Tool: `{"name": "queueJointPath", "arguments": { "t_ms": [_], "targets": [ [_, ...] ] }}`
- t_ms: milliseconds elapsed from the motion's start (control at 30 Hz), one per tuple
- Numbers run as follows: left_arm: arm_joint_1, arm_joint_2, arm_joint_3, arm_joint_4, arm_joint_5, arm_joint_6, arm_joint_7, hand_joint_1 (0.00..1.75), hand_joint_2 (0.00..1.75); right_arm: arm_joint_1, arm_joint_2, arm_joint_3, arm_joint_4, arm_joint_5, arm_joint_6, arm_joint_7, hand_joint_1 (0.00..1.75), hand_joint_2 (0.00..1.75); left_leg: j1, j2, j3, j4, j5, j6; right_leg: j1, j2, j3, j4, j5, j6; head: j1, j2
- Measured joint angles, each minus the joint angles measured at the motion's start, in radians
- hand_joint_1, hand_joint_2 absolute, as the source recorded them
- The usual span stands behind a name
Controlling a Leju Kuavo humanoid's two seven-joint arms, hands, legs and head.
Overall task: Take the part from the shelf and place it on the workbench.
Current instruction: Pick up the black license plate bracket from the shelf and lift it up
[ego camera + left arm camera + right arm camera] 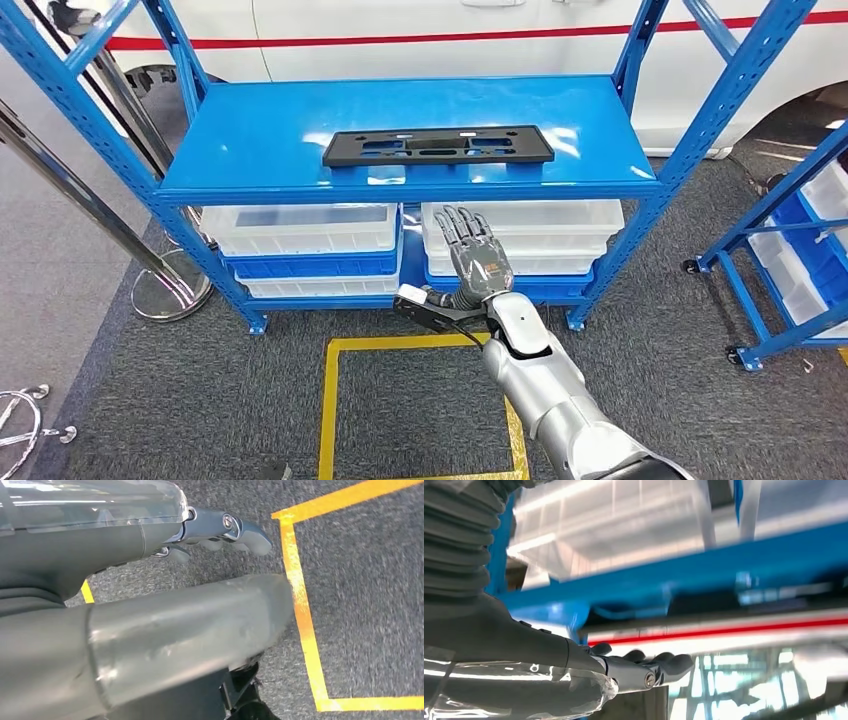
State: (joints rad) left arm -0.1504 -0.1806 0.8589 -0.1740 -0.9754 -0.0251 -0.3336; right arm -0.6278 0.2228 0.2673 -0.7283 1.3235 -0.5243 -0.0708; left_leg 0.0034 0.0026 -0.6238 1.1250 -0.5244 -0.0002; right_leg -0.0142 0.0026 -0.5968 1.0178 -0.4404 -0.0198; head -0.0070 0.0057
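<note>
Head view: right hand raised, fingers spread, holding nothing, below the shelf edge; black part lies flat on it. Reach step; next, lift over the edge. Left hand probably empty.

The shelf top lies open above the black part. Blue uprights flank it at 10 and 2 o'clock, and the shelf's front edge stands at 12 o'clock from the right hand.

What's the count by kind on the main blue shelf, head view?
Black part on the top deck: 1
White bins, left and right, below: 4
Blue trays, left and right, under the bins: 2
Total: 7
</note>
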Motion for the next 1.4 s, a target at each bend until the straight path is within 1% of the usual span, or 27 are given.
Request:
{"name": "queueJointPath", "arguments": {
  "t_ms": [67,100,133,167,233,300,367,433,467,567,600,633,667,733,800,900,967,1000,1067,1100,1133,1167,1233,1267,1300,1333,1400],
  "targets": [
    [-0.002,0.0,0.0,0.0,-0.005,-0.003,-0.001,0.0,0.0,0.001,-0.009,0.04,-0.023,0.026,-0.017,0.049,0.0,0.0,0.006,0.0,-0.061,0.128,-0.052,-0.009,0.0,0.0,0.0,0.001,0.0,-0.003,0.0,0.0],
    [-0.003,0.0,0.0,0.0,-0.008,-0.004,-0.002,0.0,0.0,0.003,-0.015,0.061,-0.036,0.039,-0.025,0.075,0.0,0.0,0.008,0.0,-0.081,0.166,-0.056,-0.012,-0.001,0.0,0.0,0.002,-0.001,-0.002,0.0,0.0],
    [-0.004,0.0,0.0,0.0,-0.012,-0.007,-0.003,0.0,0.0,0.004,-0.022,0.081,-0.049,0.053,-0.034,0.102,0.0,0.0,0.011,0.0,-0.083,0.164,-0.04,-0.015,-0.001,0.001,0.0,0.004,-0.002,-0.002,0.0,0.0],
    [-0.005,0.0,0.0,-0.001,-0.016,-0.01,-0.004,0.0,0.0,0.006,-0.028,0.1,-0.063,0.067,-0.043,0.129,0.0,0.0,0.014,0.001,-0.067,0.124,-0.007,-0.016,-0.002,0.003,0.001,0.006,-0.004,0.0,0.0,0.0],
    [-0.012,0.0,0.001,-0.002,-0.021,-0.016,-0.007,0.0,0.0,0.008,-0.037,0.127,-0.095,0.096,-0.064,0.181,0.0,0.0,0.016,0.0,-0.006,-0.013,0.061,-0.015,-0.001,0.006,0.0,0.011,-0.009,0.007,0.0,0.0],
    [-0.021,-0.001,0.004,-0.003,-0.025,-0.025,-0.012,0.0,0.0,0.016,-0.045,0.143,-0.128,0.128,-0.088,0.229,0.0,0.87,0.013,-0.002,0.028,-0.091,0.081,-0.008,0.001,0.007,-0.004,0.016,-0.01,0.017,0.0,0.0],
    [-0.026,-0.002,0.011,-0.004,-0.03,-0.038,-0.018,0.0,0.0,0.031,-0.053,0.151,-0.158,0.159,-0.112,0.268,0.0,1.75,0.01,-0.004,0.028,-0.1,0.079,0.002,0.002,0.006,-0.007,0.014,-0.008,0.028,0.0,0.0],
    [-0.028,-0.002,0.016,-0.005,-0.036,-0.049,-0.021,0.0,0.0,0.044,-0.057,0.154,-0.179,0.183,-0.133,0.29,0.0,1.75,0.012,-0.004,0.029,-0.107,0.084,0.015,-0.001,0.004,-0.013,0.028,-0.021,0.038,0.0,0.0],
    [-0.031,-0.003,0.017,-0.005,-0.039,-0.053,-0.023,0.0,0.0,0.049,-0.058,0.155,-0.187,0.193,-0.142,0.296,0.0,1.75,0.013,-0.003,0.03,-0.111,0.087,0.022,-0.002,0.003,-0.026,0.058,-0.041,0.042,0.0,0.0],
    [-0.036,-0.004,0.021,-0.005,-0.048,-0.063,-0.024,0.0,0.0,0.07,-0.063,0.155,-0.204,0.208,-0.164,0.308,0.0,1.75,0.012,-0.001,0.03,-0.113,0.088,0.034,-0.002,0.002,-0.113,0.242,-0.13,0.048,0.001,0.0],
    [-0.036,-0.004,0.023,-0.005,-0.05,-0.065,-0.025,0.0,0.0,0.079,-0.065,0.155,-0.206,0.208,-0.167,0.31,0.0,1.75,0.011,-0.001,0.03,-0.112,0.088,0.035,-0.002,0.002,-0.136,0.287,-0.14,0.049,0.001,0.0],
    [-0.035,-0.004,0.024,-0.005,-0.051,-0.066,-0.024,0.0,0.0,0.086,-0.067,0.155,-0.207,0.209,-0.168,0.311,0.0,1.75,0.01,-0.002,0.03,-0.111,0.087,0.035,-0.002,0.002,-0.142,0.296,-0.131,0.047,0.001,0.0],
    [-0.036,-0.005,0.025,-0.005,-0.051,-0.066,-0.024,0.0,0.0,0.091,-0.068,0.155,-0.21,0.209,-0.169,0.309,0.0,1.75,0.009,-0.002,0.03,-0.109,0.086,0.035,-0.001,0.002,-0.129,0.266,-0.104,0.045,0.001,0.0],
    [-0.038,-0.006,0.026,-0.005,-0.052,-0.066,-0.023,0.0,0.0,0.095,-0.069,0.154,-0.215,0.209,-0.169,0.3,0.0,1.75,0.007,-0.003,0.03,-0.106,0.084,0.031,0.001,0.002,-0.068,0.136,-0.036,0.035,0.0,0.0],
    [-0.041,-0.008,0.027,-0.005,-0.053,-0.066,-0.021,0.0,0.0,0.097,-0.069,0.154,-0.217,0.209,-0.171,0.29,0.0,1.75,0.003,-0.004,0.027,-0.101,0.081,0.024,0.006,0.002,-0.024,0.041,-0.007,0.027,0.0,0.0],
    [-0.044,-0.008,0.029,-0.005,-0.054,-0.065,-0.018,0.0,0.0,0.108,-0.069,0.153,-0.217,0.208,-0.172,0.278,0.0,1.75,0.002,-0.004,0.025,-0.101,0.08,0.009,0.007,0.003,-0.016,0.019,-0.006,0.018,0.0,0.0],
    [-0.045,-0.009,0.03,-0.005,-0.054,-0.064,-0.017,0.0,0.0,0.111,-0.068,0.152,-0.217,0.207,-0.172,0.274,0.0,1.75,0.005,-0.004,0.013,-0.071,0.055,-0.003,0.002,0.002,-0.013,0.013,-0.002,0.006,0.0,0.0],
    [-0.046,-0.009,0.031,-0.005,-0.054,-0.064,-0.017,0.0,0.0,0.112,-0.067,0.152,-0.217,0.207,-0.172,0.273,0.0,1.75,0.007,-0.004,-0.006,-0.027,0.028,-0.008,0.001,0.001,-0.012,0.011,0.0,0.001,0.0,0.0],
    [-0.045,-0.009,0.032,-0.005,-0.054,-0.063,-0.017,0.0,0.0,0.116,-0.065,0.152,-0.215,0.207,-0.172,0.271,0.0,1.75,0.009,-0.004,-0.063,0.102,-0.032,-0.017,0.002,-0.001,-0.012,0.012,-0.001,-0.004,0.0,0.0],
    [-0.045,-0.009,0.032,-0.005,-0.054,-0.063,-0.017,0.0,0.0,0.119,-0.065,0.152,-0.214,0.208,-0.172,0.27,0.0,1.75,0.009,-0.003,-0.087,0.153,-0.048,-0.021,0.002,-0.002,-0.012,0.012,-0.001,-0.004,0.0,0.0],
    [-0.044,-0.009,0.032,-0.005,-0.054,-0.063,-0.018,0.0,0.0,0.122,-0.064,0.152,-0.211,0.208,-0.172,0.269,0.0,1.75,0.01,-0.003,-0.095,0.17,-0.044,-0.022,0.002,-0.002,-0.012,0.013,-0.002,-0.004,0.0,0.0],
    [-0.044,-0.009,0.032,-0.005,-0.054,-0.063,-0.019,0.0,0.0,0.124,-0.064,0.152,-0.207,0.208,-0.172,0.269,0.0,1.75,0.01,-0.003,-0.085,0.147,-0.021,-0.023,0.002,-0.001,-0.012,0.014,-0.002,-0.004,0.0,0.0],
    [-0.047,-0.008,0.032,-0.006,-0.053,-0.062,-0.021,0.0,0.0,0.124,-0.062,0.151,-0.195,0.208,-0.172,0.265,0.0,1.75,0.011,-0.003,-0.024,0.019,0.044,-0.018,0.002,0.0,-0.011,0.017,-0.004,-0.001,0.0,0.0],
    [-0.049,-0.008,0.032,-0.006,-0.052,-0.062,-0.023,0.0,0.0,0.122,-0.06,0.149,-0.186,0.209,-0.172,0.261,0.0,1.75,0.009,-0.004,0.005,-0.042,0.065,-0.013,0.003,0.001,-0.012,0.019,-0.006,0.003,0.0,0.0],
    [-0.05,-0.008,0.032,-0.007,-0.052,-0.061,-0.024,0.0,0.0,0.12,-0.059,0.146,-0.175,0.209,-0.172,0.258,0.0,1.75,0.007,-0.004,0.024,-0.082,0.075,-0.008,0.005,0.001,-0.013,0.02,-0.006,0.007,0.0,0.0],
    [-0.051,-0.008,0.032,-0.007,-0.051,-0.061,-0.024,0.0,0.0,0.118,-0.058,0.142,-0.163,0.21,-0.172,0.256,0.0,1.75,0.005,-0.006,0.03,-0.098,0.074,-0.003,0.006,0.001,-0.015,0.02,-0.005,0.012,0.0,0.0],
    [-0.051,-0.009,0.032,-0.007,-0.05,-0.061,-0.024,0.0,0.0,0.114,-0.056,0.137,-0.135,0.21,-0.172,0.259,0.0,1.75,0.004,-0.007,0.031,-0.102,0.078,0.009,0.007,0.0,-0.015,0.018,-0.003,0.022,0.0,0.0]
  ]
}}
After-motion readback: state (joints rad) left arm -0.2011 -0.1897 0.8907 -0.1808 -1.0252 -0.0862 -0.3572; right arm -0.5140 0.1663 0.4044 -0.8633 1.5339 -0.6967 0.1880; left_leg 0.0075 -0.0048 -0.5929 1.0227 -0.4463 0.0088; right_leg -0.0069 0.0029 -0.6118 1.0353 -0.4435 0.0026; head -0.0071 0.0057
